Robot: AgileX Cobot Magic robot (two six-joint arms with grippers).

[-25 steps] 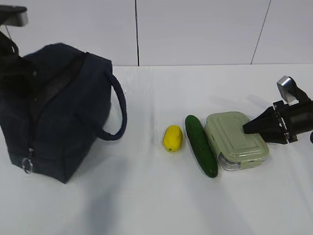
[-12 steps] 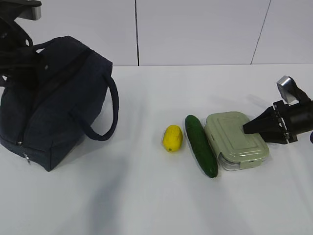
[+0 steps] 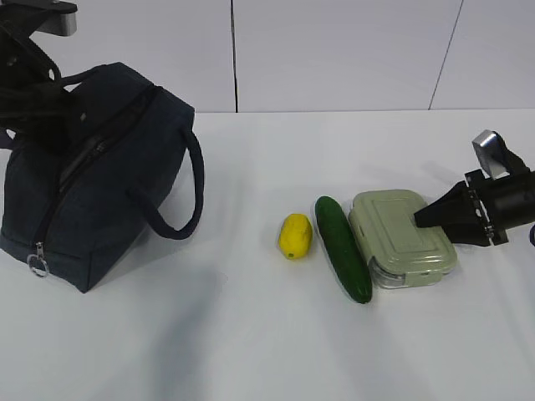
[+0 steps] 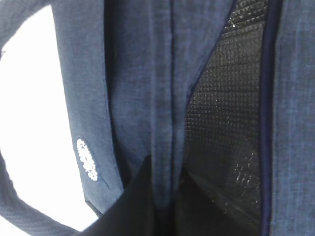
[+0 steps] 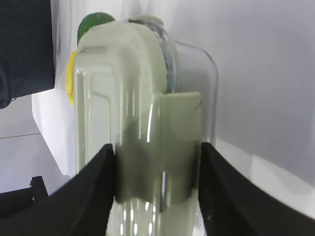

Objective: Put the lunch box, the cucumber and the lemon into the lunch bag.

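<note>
The lunch bag (image 3: 92, 180) sits tilted on the white tabletop (image 3: 251, 334), and everything else can be placed from it. The left hand (image 4: 165, 196) is up at the bag's top far corner, its fingers (image 4: 133, 206) pressed together on a fold of the navy fabric beside the zipper, where black mesh lining (image 4: 226, 123) shows through the gap. The zipper's silver ring pull (image 3: 37, 266) hangs at the bag's near lower end, and one loop handle (image 3: 185, 188) arcs out from the side that faces the food. A small white logo (image 4: 86, 160) marks the bag's side in the left wrist view.

To the right of the bag, well apart from it, lies the lemon (image 3: 295, 236). Just beyond the lemon is the cucumber (image 3: 342, 247), lying lengthwise, and touching or almost touching it on the far side from the bag is the lunch box (image 3: 401, 237) with its pale green lid. The right hand (image 3: 430, 217) is at the box's end farthest from the bag, its two fingers (image 5: 93, 191) held apart and clamped over the box's edge, one on top of the lid and the other low against the box's side. The box rests on the tabletop.
</note>
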